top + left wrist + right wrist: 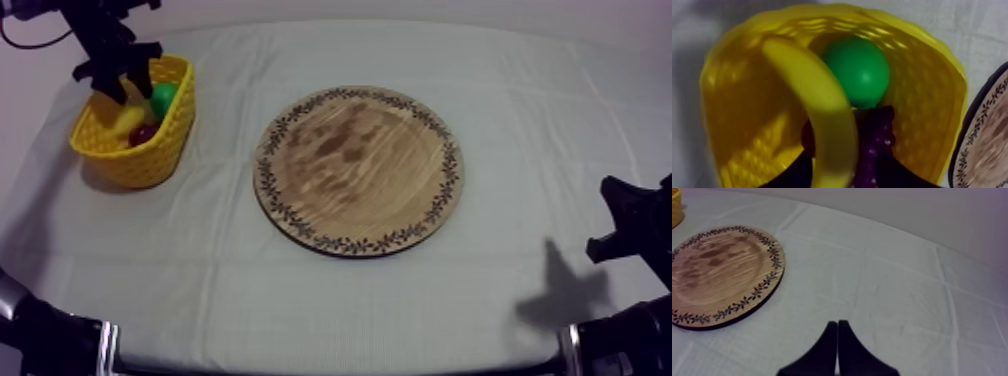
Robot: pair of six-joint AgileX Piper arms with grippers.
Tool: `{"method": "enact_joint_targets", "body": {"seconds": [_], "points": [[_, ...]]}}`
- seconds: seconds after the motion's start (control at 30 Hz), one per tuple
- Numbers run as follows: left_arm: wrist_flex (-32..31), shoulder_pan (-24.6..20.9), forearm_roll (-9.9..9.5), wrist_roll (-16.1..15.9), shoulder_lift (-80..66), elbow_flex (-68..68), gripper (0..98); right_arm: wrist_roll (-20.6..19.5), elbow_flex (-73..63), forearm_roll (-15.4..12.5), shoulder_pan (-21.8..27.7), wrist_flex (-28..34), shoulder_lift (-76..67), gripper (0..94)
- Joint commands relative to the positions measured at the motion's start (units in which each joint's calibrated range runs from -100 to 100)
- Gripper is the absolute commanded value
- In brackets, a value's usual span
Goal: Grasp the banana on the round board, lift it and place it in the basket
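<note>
left tool (115, 68) over the yellow basket (150, 160) at the counter's (300, 310) far left, fingers spread to either side of the banana (822, 100); the banana lies in the basket against a green pear (858, 70), a bunch of grapes (874, 145) and a small red fruit (143, 132); round wooden board (355, 170) bare at centre; right tool (837, 325) pressed together into a narrow wedge, low over the cloth beside the board

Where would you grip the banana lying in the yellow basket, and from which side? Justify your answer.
I would grip the banana mid-length, across its narrow width, coming from above. The walls of the yellow basket block the sides, and its curved body lies uppermost, over the grapes and beside the pear.
</note>
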Motion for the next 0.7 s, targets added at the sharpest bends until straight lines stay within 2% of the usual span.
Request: {"method": "enact_joint_targets", "body": {"seconds": [0.0,0.17,0.3,0.4,0.67], "points": [[-0.58,0.07,-0.18,-0.03,0.2,0.25,67.2,-0.02,0.05,-0.02,0.0,-0.02,0.0,0.2],[-1.16,0.19,-1.19,-0.05,-0.59,1.07,82.7,-0.02,0.05,-0.02,0.0,-0.02,0.0,0.2],[-2.38,0.38,-2.26,0.53,-3.32,3.24,87.8,-0.02,0.05,-0.02,0.0,-0.02,0.0,0.2],[-4.08,0.52,-2.65,0.75,-6.58,5.31,85.7,-0.02,0.05,-0.02,0.0,-0.02,0.0,0.2],[-11.31,0.84,-2.42,0.56,-18.96,13.31,70.4,-0.02,0.05,-0.02,0.0,-0.02,0.0,0.2]]}}
